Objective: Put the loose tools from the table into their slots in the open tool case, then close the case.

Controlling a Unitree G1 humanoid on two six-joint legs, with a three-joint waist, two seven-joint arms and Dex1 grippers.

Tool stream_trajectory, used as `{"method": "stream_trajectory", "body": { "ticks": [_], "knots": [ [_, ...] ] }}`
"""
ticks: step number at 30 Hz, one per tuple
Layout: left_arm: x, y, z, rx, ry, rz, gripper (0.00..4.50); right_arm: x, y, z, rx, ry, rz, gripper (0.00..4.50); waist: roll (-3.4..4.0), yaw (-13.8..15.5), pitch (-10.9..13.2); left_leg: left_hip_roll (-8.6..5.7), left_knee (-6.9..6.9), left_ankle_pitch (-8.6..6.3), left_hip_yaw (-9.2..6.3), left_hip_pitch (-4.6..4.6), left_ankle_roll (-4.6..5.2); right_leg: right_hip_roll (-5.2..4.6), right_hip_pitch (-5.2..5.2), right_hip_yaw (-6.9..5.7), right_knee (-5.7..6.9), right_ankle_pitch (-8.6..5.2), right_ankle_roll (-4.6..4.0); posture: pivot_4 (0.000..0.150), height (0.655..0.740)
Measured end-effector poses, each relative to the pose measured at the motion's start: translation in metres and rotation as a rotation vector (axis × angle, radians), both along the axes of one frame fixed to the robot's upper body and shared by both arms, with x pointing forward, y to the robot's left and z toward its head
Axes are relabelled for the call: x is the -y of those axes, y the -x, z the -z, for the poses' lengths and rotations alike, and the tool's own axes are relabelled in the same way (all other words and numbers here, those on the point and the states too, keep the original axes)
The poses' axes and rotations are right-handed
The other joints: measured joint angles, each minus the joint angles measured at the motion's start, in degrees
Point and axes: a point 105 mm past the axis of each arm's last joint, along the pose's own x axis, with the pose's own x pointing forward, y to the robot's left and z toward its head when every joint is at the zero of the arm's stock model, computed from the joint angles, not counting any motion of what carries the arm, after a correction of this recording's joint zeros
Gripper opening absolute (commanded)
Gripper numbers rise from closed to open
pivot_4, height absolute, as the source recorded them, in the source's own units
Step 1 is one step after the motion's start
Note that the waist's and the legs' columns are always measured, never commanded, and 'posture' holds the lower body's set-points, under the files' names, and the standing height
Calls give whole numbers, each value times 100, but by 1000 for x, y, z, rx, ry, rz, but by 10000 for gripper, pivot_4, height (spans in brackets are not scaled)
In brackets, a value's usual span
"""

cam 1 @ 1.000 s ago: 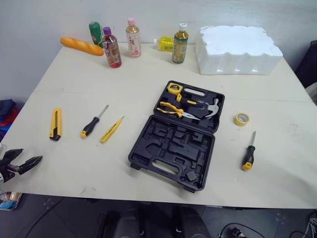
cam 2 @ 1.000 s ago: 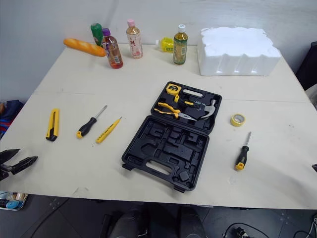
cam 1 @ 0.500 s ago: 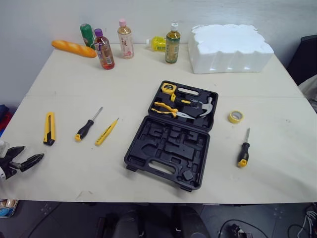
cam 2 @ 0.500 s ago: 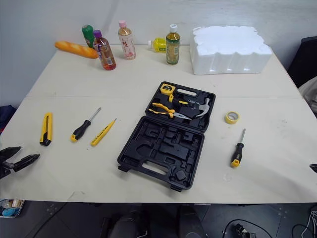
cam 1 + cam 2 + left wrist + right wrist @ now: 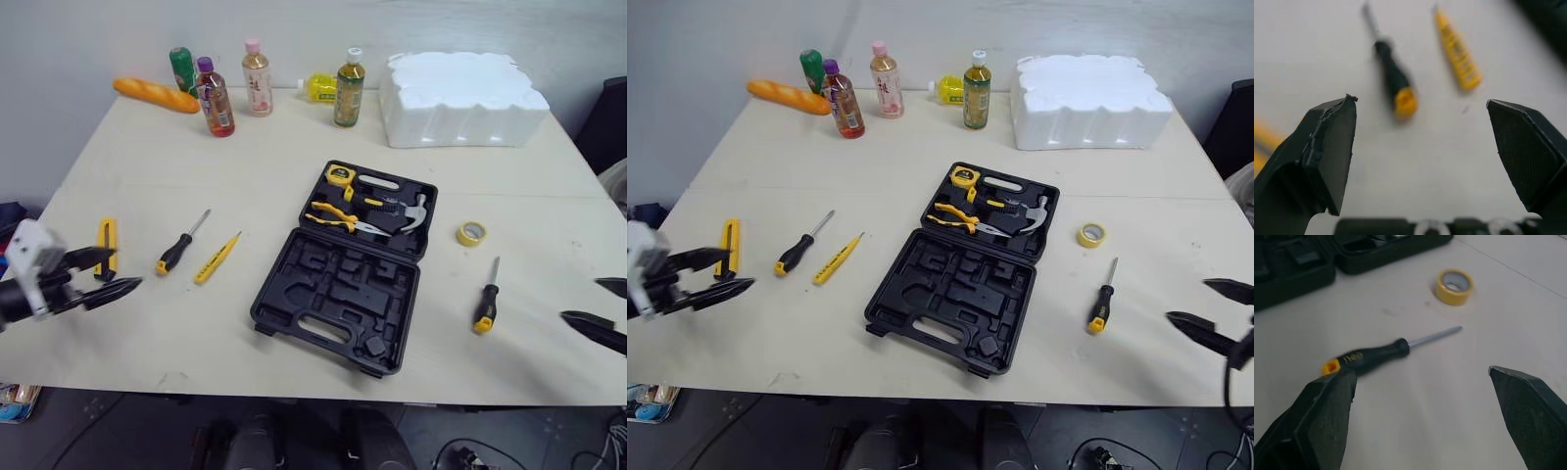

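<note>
Jaws spread: left gripper (image 5: 125,270), right gripper (image 5: 579,299)

**Lab or test room, staged tabletop**

Pale table (image 5: 294,147) is standing against a bare grey wall (image 5: 98,29). Unrelated props are lining the far edge: drink bottles (image 5: 215,96), a bread loaf (image 5: 157,95), a white foam block (image 5: 460,83). An open tool case (image 5: 338,294) is lying mid-table. Cables (image 5: 460,455) are trailing over the dark floor (image 5: 127,431).

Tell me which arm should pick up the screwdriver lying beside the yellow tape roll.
Right. The right gripper hangs open just beyond the black-and-yellow-handled screwdriver, right of the open black plastic tool case; the left gripper is open on the case's other side, by the yellow utility knife.
</note>
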Motion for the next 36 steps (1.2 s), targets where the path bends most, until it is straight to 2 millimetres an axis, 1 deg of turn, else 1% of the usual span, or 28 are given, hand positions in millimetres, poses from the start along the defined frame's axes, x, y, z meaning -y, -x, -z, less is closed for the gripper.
{"method": "stream_trajectory", "body": {
  "ticks": [1, 2, 3, 4, 5, 7, 8, 11, 12, 13, 15, 18, 22, 24, 27, 28, 32, 36],
  "knots": [
    [14, -7, 0, 4, 6, 25, 44535, -11, -6, 0, 5, 2, -7, 45000, 0, 22, 0, -4, 2, 6, 1, 1, 4, 2, -1, -1, 5, 0, 0, 1500, 7355],
    [26, -13, 1, 4, 13, 41, 42114, -18, -10, 0, 9, 0, -7, 45000, 0, 32, 0, -4, 3, 18, 1, 0, 17, 4, -1, -3, 5, 0, 0, 1500, 7355],
    [40, -22, 2, 5, 22, 52, 38904, -27, -17, 1, 15, -3, -4, 42568, -2, 46, 0, -4, 10, 27, 1, -1, 24, 9, -1, -6, 8, 0, 1, 1500, 7355],
    [54, -32, 4, 5, 27, 63, 36654, -37, -23, 2, 16, -11, -3, 39816, -4, 55, 1, -4, 15, 28, 0, -4, 25, 14, -2, -10, 10, 1, 2, 1500, 7355],
    [67, -40, 6, 9, 29, 74, 31806, -46, -29, 4, 15, -19, 0, 36458, -5, 59, 0, -4, 20, 28, 0, -4, 26, 18, -2, -14, 12, 2, 4, 1500, 7355],
    [93, -56, 12, 2, 15, 94, 21706, -67, -40, 9, 12, -31, -11, 25785, -8, 68, 2, -5, 29, 28, 1, -8, 26, 41, -2, -17, 13, 3, 7, 1500, 7355],
    [102, -64, 15, -6, 8, 96, 18091, -75, -46, 11, 9, -33, -10, 21841, -10, 69, 3, -5, 32, 28, 1, -9, 26, 52, -3, -18, 12, 3, 8, 1500, 7355],
    [120, -82, 19, -20, -9, 95, 3181, -87, -58, 17, 0, -35, 5, 5568, -11, 74, 3, 14, 87, 24, 1, -49, 29, 73, -25, -22, 25, 3, 9, 1500, 7355],
    [126, -88, 19, -17, -20, 100, 651, -90, -60, 19, -7, -28, 10, 1743, -10, 73, 3, 17, 98, 24, 0, -74, 31, 75, -45, -24, 30, 4, 11, 1500, 7355],
    [132, -93, 19, -17, -22, 104, 221, -90, -63, 22, -13, -17, 20, 611, -11, 76, 3, 16, 103, 24, 0, -83, 33, 76, -51, -25, 31, 5, 13, 1500, 7355],
    [143, -105, 20, -24, -27, 110, 221, -89, -68, 27, -28, 5, 43, 611, -11, 85, 3, 15, 116, 21, 1, -85, 38, 80, -49, -29, 32, 7, 16, 1500, 7355],
    [159, -118, 21, -28, -37, 127, 221, -95, -71, 36, -49, 42, 35, 611, -12, 101, 3, 0, 122, 20, -1, -88, 42, 79, -48, -31, 32, 8, 19, 1500, 7355],
    [164, -127, 30, -44, -60, 124, 221, -97, -76, 45, -66, 45, 50, 611, -13, 76, 3, -4, 118, 19, 0, -89, 43, 78, -50, -29, 30, 8, 20, 1500, 7355],
    [170, -130, 38, -63, -72, 126, 221, -104, -80, 48, -64, 34, 44, 611, -13, 77, 4, -4, 123, 19, -2, -89, 43, 79, -49, -31, 32, 8, 20, 1500, 7355],
    [195, -132, 41, -75, -77, 180, 221, -123, -90, 50, -53, 20, 18, 611, -15, 79, 5, -4, 137, 17, -4, -96, 47, 77, -50, -33, 39, 9, 22, 1500, 7355],
    [198, -133, 40, -70, -83, 188, 221, -124, -92, 51, -53, 27, 22, 611, -15, 81, 5, -2, 137, 16, -6, -97, 48, 76, -50, -33, 38, 9, 22, 1500, 7355],
    [196, -135, 41, -62, -89, 190, 221, -124, -93, 54, -52, 58, 25, 611, -15, 73, 5, 13, 137, 15, -4, -97, 50, 76, -50, -34, 36, 9, 22, 1500, 7355],
    [198, -134, 41, -56, -86, 199, 221, -127, -96, 51, -52, 68, 16, 611, -15, 74, 5, 15, 147, 14, -6, -97, 52, 76, -49, -34, 43, 9, 22, 1500, 7355]
  ]
}}
